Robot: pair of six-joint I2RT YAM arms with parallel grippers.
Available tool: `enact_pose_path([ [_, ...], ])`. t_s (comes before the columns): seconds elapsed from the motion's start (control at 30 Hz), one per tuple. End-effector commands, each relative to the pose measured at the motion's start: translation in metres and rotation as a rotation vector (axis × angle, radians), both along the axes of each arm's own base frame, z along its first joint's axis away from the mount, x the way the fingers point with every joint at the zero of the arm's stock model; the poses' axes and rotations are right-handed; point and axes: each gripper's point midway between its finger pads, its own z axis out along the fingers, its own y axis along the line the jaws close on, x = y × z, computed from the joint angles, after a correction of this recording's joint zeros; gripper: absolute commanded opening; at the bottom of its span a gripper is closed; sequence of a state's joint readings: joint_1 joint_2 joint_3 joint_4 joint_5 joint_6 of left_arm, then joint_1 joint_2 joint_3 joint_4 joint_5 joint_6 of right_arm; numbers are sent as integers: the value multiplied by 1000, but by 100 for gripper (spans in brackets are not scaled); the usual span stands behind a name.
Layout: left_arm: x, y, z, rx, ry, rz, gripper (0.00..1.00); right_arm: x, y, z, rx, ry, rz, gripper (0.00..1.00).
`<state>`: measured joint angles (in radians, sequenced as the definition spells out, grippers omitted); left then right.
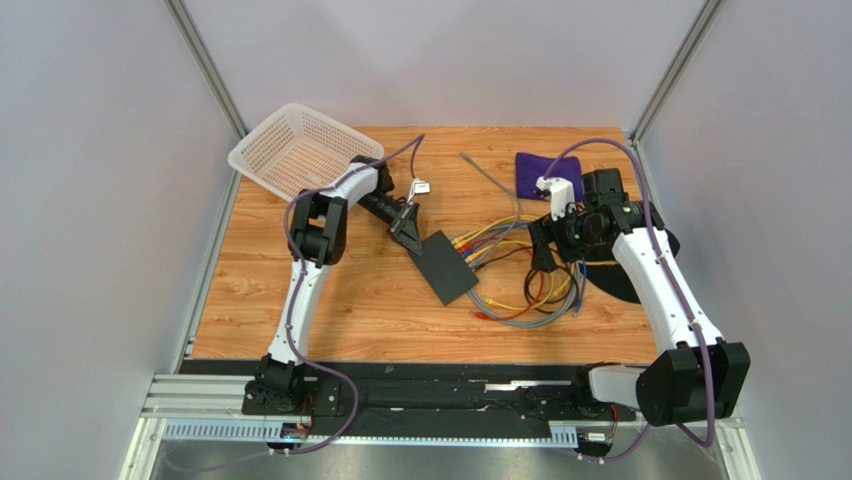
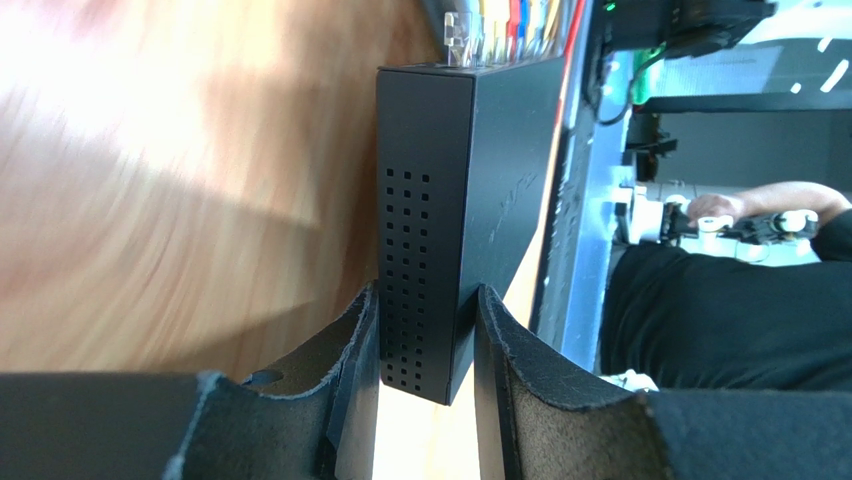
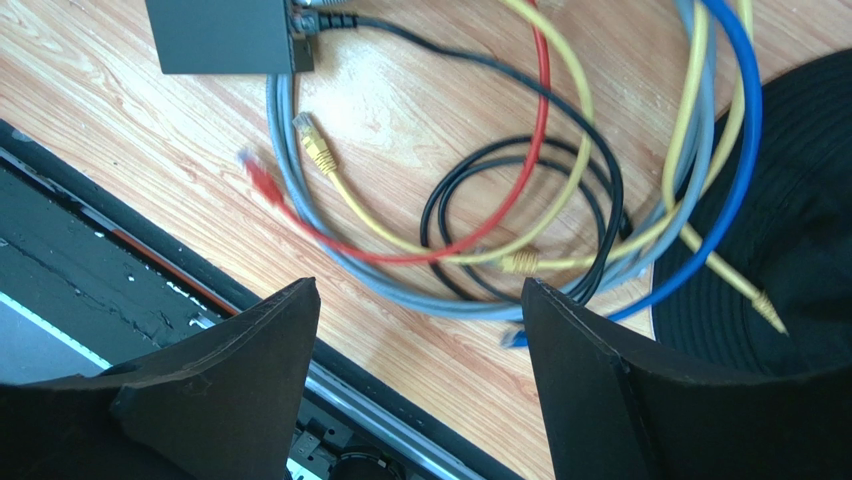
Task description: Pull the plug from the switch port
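Observation:
The switch (image 1: 445,265) is a flat black box lying at the table's middle, with several coloured plugs (image 1: 463,245) in its right edge. My left gripper (image 1: 408,228) is shut on the switch's far-left end. In the left wrist view its fingers (image 2: 355,350) press both faces of the switch (image 2: 450,200), and the plugs (image 2: 500,25) show at the top. My right gripper (image 1: 545,248) hovers over the cable tangle, open and empty (image 3: 420,320). Below it lie the switch corner (image 3: 225,35) with a black plug (image 3: 325,20) in it, and loose yellow (image 3: 315,140) and red (image 3: 258,175) plugs.
Looped cables (image 1: 525,295) spread right of the switch. A black cap (image 1: 640,270) lies under the right arm and also shows in the right wrist view (image 3: 790,250). A purple cloth (image 1: 548,172) and a white basket (image 1: 305,150) sit at the back. The black rail (image 3: 100,280) runs along the near edge.

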<state>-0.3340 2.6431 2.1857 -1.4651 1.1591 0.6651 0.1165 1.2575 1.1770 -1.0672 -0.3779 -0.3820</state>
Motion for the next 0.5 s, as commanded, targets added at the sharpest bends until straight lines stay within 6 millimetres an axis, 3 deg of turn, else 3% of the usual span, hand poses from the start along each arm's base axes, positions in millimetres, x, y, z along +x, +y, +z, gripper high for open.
enact_pose_path([
  [0.0, -36, 61, 2, 202, -45, -203, 26, 16, 6, 15, 36, -58, -4, 78],
  [0.13, -54, 80, -8, 236, -47, -284, 26, 21, 9, 15, 53, -53, -6, 78],
  [0.27, -41, 71, -8, 220, -57, -250, 28, 23, 12, 12, 63, -39, -7, 78],
  [0.4, -18, 48, 8, 156, -79, -154, 57, 15, 16, -6, 70, 20, 1, 76],
  [0.47, -6, 35, 29, 93, -124, -99, 63, 16, 18, -19, 47, 15, 1, 73],
])
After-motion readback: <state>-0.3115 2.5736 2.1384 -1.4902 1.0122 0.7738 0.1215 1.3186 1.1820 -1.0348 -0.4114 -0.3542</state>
